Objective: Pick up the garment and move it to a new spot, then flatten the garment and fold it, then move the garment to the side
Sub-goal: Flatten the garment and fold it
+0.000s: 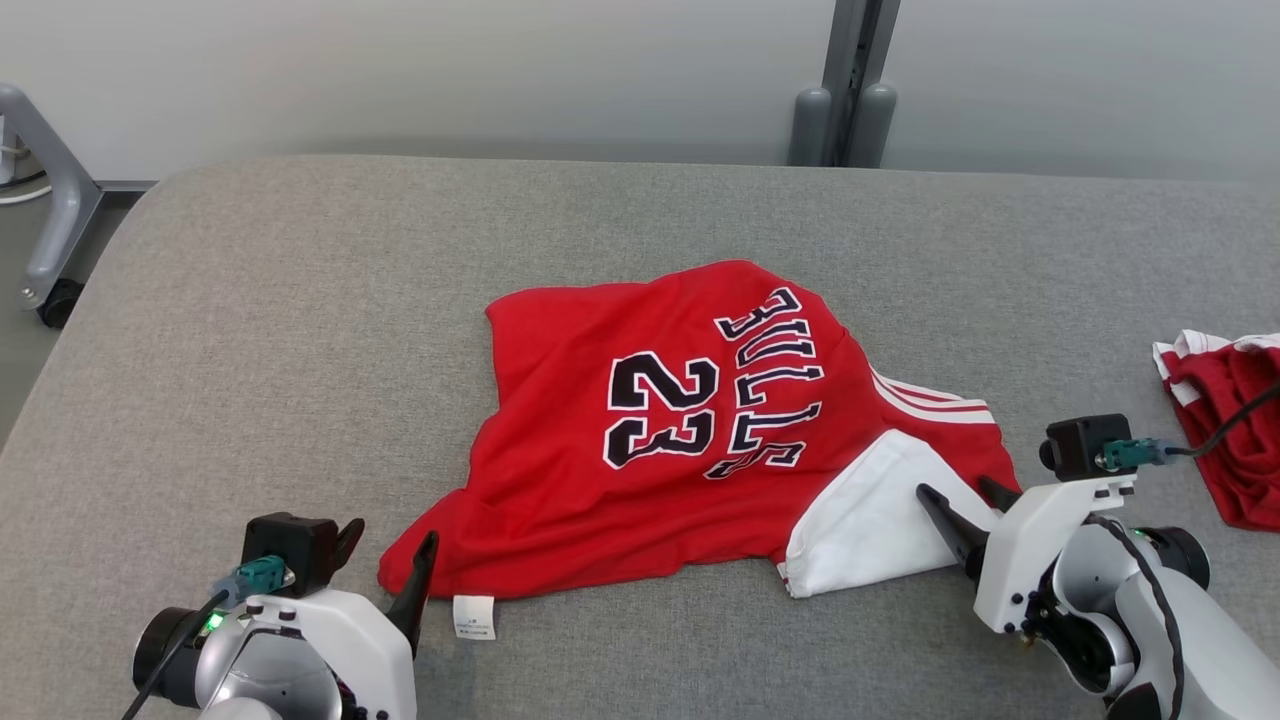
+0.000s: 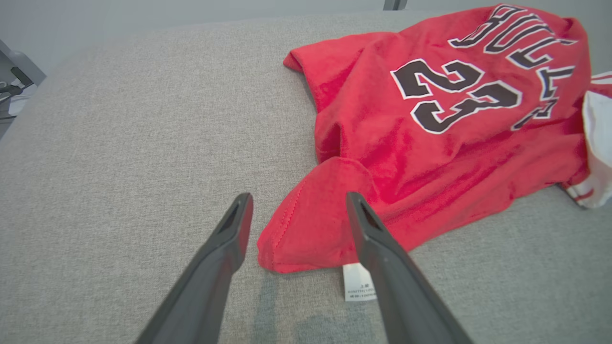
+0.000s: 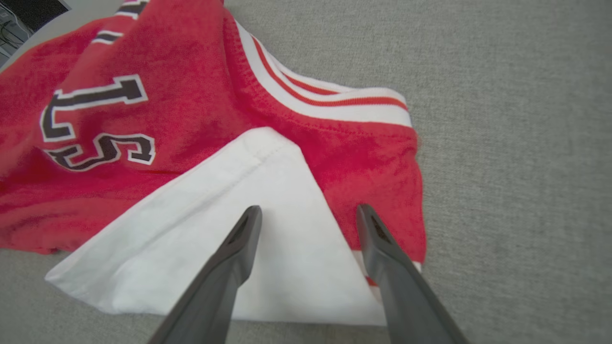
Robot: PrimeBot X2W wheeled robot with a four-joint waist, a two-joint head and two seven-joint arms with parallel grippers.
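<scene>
Red jersey (image 1: 640, 440) is seen lying crumpled near the middle of the grey fabric-covered table (image 1: 250, 300), a little toward the near edge. Black white-outlined lettering, "BULLS" and "23", is shown face up, turned sideways in the head view. A white flap (image 1: 870, 520) is folded out at the jersey's near right corner, and white-and-red striped trim (image 1: 935, 405) is seen just behind it. A small white care label (image 1: 473, 616) is laid flat on the table at the near left corner, poking out from under the red hem.

At that near left corner the left gripper (image 1: 390, 537) is placed, jaws spread wide, nothing held. In the left wrist view the rounded red corner is framed between the two dark fingers (image 2: 224, 248), one of them crossing the hem edge beside the label. Contact with the cloth cannot be told.

Over the near right corner the right gripper (image 1: 952, 488) is positioned, jaws likewise fully apart, nothing gripped. In the right wrist view one finger is seen over the white flap and the other over the red cloth beside it. Whether the tips are touching cannot be told.

A second red-and-white garment (image 1: 1225, 430) is bunched at the table's right edge, well apart from the jersey. A grey stand leg (image 1: 50, 230) with a caster is seen off the table's far left, and a grey post (image 1: 850, 90) is set against the pale wall behind.
</scene>
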